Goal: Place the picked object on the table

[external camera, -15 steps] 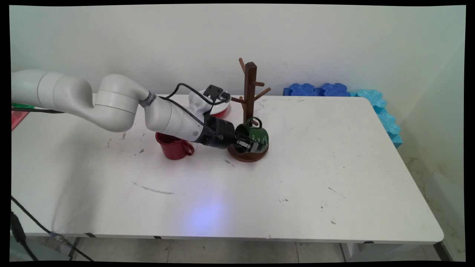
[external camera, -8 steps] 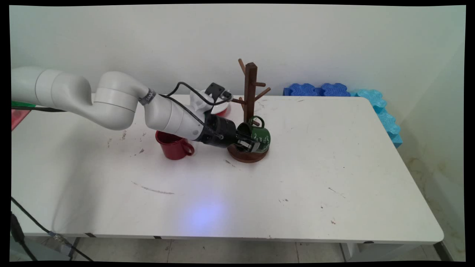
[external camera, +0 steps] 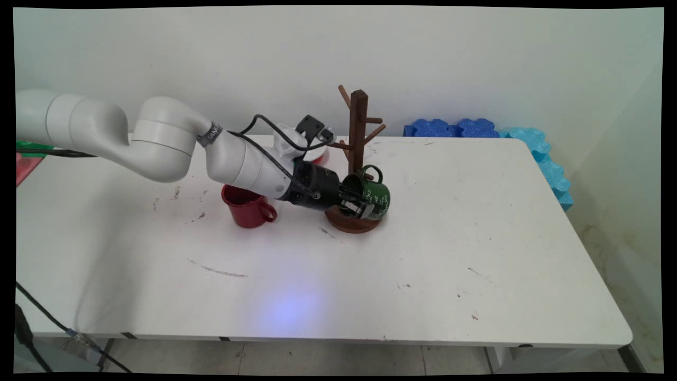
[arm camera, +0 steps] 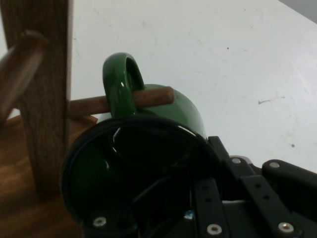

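The near half of the table [external camera: 338,296] carries only scuffs and dark marks. Farther in, left of centre, a red mug [external camera: 247,206] stands upright with its handle turned toward the camera's right. Just right of it the arm's gripper [external camera: 355,203] reaches in low from the left, its jaws closed on the rim of a green mug [external camera: 376,196]: in the hand view one finger [arm camera: 208,198] lies inside the mouth and the linkage runs along the outside wall. The green mug [arm camera: 185,111] is tipped on its side, its mouth facing the gripper, and is held clear above the round base [external camera: 350,222] of a dark wooden rack [external camera: 357,132]. Its handle [arm camera: 121,82] points up and is threaded over a low peg [arm camera: 148,96] that sticks out from the rack's post [arm camera: 47,89], the peg's tip showing through the loop. Other pegs higher on the post are bare. Behind the arm's wrist, a white dish with a red rim [external camera: 316,154] lies on the table, partly hidden. At the far right edge, against the wall, dark blue [external camera: 449,128] and light blue foam pieces [external camera: 547,164] run along the table's back corner and down its right side.
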{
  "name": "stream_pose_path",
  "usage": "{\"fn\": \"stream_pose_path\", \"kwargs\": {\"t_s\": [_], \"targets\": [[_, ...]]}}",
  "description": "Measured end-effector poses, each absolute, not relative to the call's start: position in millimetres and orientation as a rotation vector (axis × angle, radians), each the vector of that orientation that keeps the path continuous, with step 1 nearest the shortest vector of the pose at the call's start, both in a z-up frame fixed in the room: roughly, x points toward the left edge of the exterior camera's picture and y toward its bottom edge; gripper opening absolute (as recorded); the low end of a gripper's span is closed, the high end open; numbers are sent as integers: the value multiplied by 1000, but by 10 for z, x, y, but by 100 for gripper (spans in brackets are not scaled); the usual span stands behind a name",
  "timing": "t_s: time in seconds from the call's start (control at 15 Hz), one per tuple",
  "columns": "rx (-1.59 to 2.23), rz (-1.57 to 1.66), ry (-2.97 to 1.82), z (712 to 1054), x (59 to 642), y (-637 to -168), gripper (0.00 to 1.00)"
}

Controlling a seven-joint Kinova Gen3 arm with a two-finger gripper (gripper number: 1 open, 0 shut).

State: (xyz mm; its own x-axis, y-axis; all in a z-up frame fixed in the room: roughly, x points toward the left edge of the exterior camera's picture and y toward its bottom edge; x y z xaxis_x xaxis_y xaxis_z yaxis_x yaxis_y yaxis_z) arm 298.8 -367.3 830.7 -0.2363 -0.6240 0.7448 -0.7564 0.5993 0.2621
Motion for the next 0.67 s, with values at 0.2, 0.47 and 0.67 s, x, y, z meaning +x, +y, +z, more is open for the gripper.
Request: {"fn": "stream_pose_path", "kwargs": {"t_s": [0.2, 0.47, 0.67], "targets": [[1081, 190, -1961, 8338, 2967, -3645, 0], [1063, 185, -1975, 8377, 2933, -3596, 0], [1051, 181, -1987, 8402, 2906, -3546, 0]]}}
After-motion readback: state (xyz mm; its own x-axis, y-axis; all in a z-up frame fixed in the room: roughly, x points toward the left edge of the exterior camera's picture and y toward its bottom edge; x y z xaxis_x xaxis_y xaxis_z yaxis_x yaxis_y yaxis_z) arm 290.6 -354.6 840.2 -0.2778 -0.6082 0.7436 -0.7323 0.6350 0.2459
